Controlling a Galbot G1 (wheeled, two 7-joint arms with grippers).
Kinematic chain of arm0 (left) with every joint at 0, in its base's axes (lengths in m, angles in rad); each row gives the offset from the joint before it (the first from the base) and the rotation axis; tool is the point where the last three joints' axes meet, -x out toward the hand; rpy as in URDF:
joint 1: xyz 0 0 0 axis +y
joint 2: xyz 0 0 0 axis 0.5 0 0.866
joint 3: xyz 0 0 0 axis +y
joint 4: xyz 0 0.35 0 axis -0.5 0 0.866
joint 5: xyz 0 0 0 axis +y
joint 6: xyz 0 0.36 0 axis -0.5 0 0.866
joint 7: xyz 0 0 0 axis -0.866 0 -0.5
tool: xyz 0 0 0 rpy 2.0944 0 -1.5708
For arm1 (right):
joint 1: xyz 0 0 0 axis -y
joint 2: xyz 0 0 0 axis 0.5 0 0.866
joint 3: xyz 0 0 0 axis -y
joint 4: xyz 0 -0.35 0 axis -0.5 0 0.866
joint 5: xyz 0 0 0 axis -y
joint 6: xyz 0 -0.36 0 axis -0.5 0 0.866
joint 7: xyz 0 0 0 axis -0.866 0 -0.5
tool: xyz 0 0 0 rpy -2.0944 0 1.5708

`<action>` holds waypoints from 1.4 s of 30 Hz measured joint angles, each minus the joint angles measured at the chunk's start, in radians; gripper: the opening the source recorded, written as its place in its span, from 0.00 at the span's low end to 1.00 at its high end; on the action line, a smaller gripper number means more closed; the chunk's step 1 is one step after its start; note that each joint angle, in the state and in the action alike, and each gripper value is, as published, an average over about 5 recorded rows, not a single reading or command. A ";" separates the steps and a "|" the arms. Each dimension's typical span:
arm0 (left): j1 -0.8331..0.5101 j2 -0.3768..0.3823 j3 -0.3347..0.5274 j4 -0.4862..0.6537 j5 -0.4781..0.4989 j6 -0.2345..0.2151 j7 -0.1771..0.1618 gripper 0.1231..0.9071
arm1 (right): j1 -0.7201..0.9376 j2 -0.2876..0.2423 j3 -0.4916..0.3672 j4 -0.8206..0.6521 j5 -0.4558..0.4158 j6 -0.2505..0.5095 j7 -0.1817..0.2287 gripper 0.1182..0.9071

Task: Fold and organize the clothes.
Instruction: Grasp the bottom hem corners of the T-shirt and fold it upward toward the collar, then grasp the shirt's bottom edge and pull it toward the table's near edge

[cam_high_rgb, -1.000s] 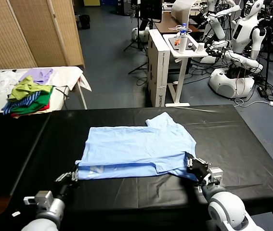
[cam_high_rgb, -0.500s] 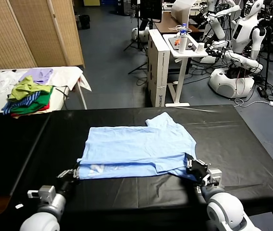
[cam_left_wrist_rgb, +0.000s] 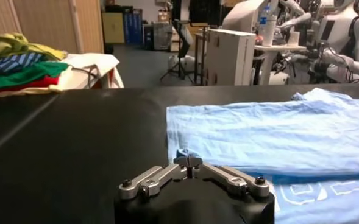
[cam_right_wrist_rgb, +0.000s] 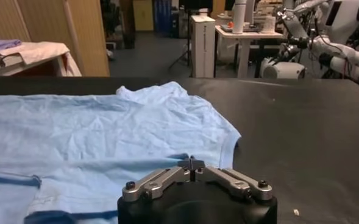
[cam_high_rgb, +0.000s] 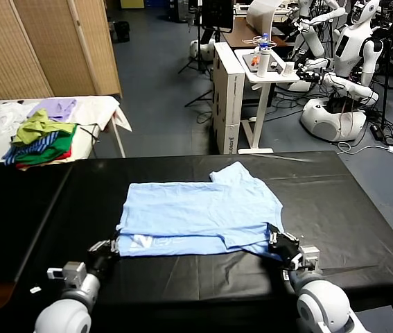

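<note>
My left jaws [cam_left_wrist_rgb: 189,160] pinch the near hem of the T-shirt [cam_high_rgb: 199,215], which lies spread on the tabletop [cam_high_rgb: 335,201]. My right jaws [cam_right_wrist_rgb: 192,163] look closed at its other near corner. One fold begun; most remain.

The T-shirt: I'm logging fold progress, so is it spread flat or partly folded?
Partly folded: the T-shirt's far side is turned over toward me, leaving a near strip with white lettering uncovered, while the rest lies flat.
</note>
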 joint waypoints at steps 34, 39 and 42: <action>0.141 -0.047 -0.056 -0.081 0.019 0.015 -0.001 0.94 | -0.258 -0.024 0.111 0.097 -0.010 0.036 -0.071 0.57; 0.144 -0.049 -0.052 -0.077 0.017 0.018 0.005 0.72 | -0.253 -0.024 0.106 0.092 -0.010 0.036 -0.071 0.44; 0.154 -0.050 -0.049 -0.079 0.016 0.025 0.016 0.52 | -0.249 -0.024 0.099 0.085 -0.010 0.036 -0.071 0.39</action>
